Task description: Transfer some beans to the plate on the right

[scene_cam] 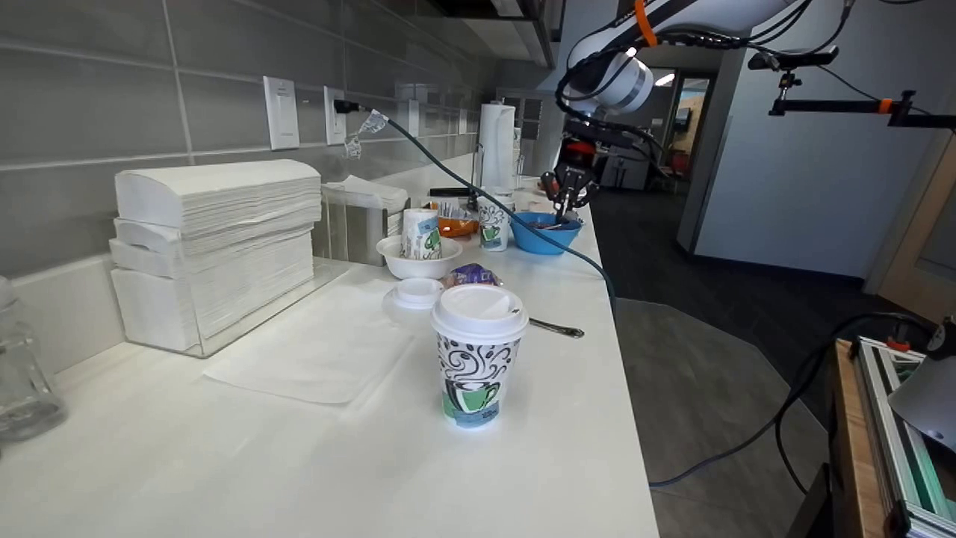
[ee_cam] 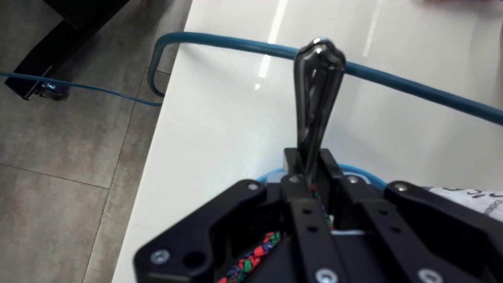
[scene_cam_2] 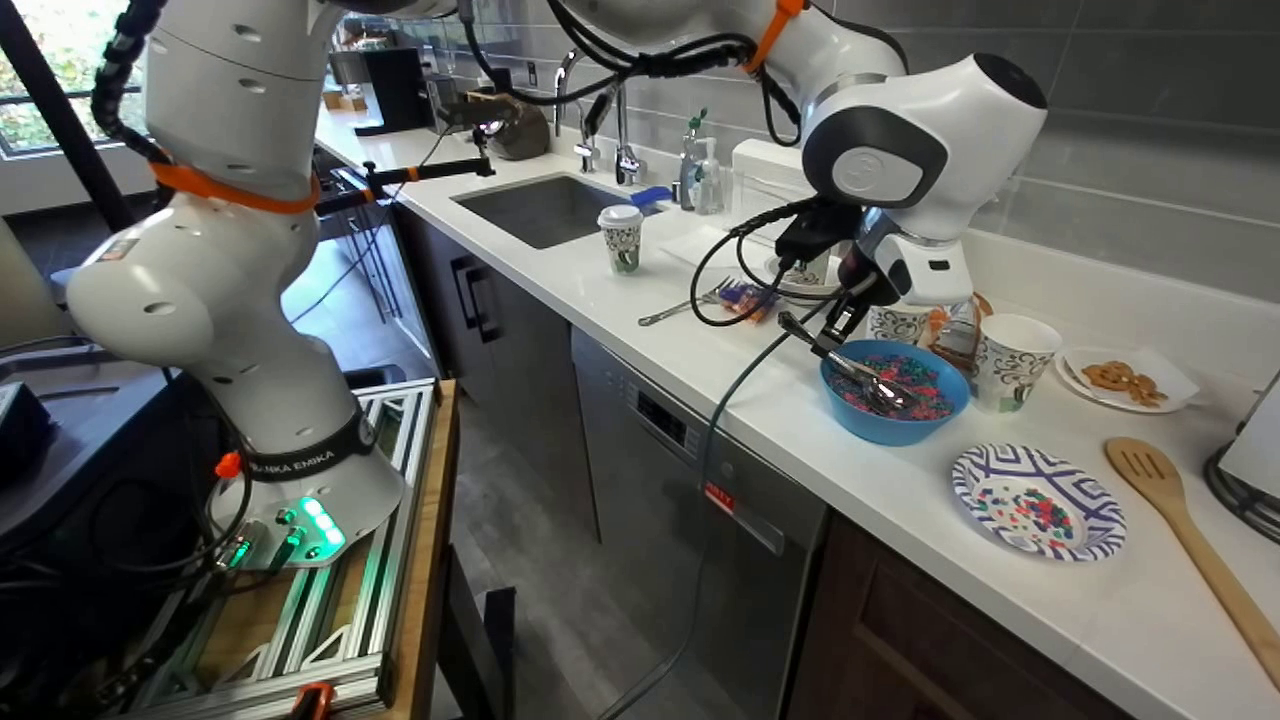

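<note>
Pinched narrow, the end effector (ee_cam: 311,158) held a spoon (ee_cam: 317,90) — handle jutting up over the cable (ee_cam: 243,45) in the wrist view, head down at the beans (scene_cam_2: 930,383) in the blue bowl (scene_cam_2: 880,428), how deep I could not tell. Just beside the bowl stood a cup (scene_cam_2: 1010,365). On the desk (scene_cam_2: 920,500), to the bowl's right in an exterior view, the plate (scene_cam_2: 1080,490) lay near the spatula (scene_cam_2: 1190,530), a small scatter of beans on it. Beyond the cable lay a fork (scene_cam_2: 683,306) — and past that stood a lidded cup (scene_cam_2: 622,243).
</note>
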You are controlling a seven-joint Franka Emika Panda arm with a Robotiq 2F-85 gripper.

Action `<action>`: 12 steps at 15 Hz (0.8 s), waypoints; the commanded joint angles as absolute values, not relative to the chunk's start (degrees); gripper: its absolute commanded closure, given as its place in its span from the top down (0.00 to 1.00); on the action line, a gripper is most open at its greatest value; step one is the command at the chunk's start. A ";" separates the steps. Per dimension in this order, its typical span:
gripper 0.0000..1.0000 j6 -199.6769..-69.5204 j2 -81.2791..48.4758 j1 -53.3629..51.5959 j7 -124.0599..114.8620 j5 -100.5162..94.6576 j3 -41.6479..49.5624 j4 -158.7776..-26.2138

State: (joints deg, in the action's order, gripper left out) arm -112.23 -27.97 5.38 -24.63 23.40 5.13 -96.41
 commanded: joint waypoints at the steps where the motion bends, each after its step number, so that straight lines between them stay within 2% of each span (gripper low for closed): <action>1: 0.04 -110.17 -30.28 6.70 -25.57 25.76 4.71 -93.26; 8: 0.04 -111.52 -30.75 6.91 -25.41 25.96 4.92 -92.93; 9: 0.29 -111.61 -30.41 6.82 -25.20 25.73 4.94 -93.17; 10: 0.40 -111.86 -30.11 6.75 -25.19 25.65 4.98 -93.35; 12: 0.54 -111.68 -29.28 6.80 -24.83 25.61 4.95 -93.53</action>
State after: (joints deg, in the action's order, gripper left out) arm -112.19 -29.77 6.50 -24.98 25.55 5.13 -94.17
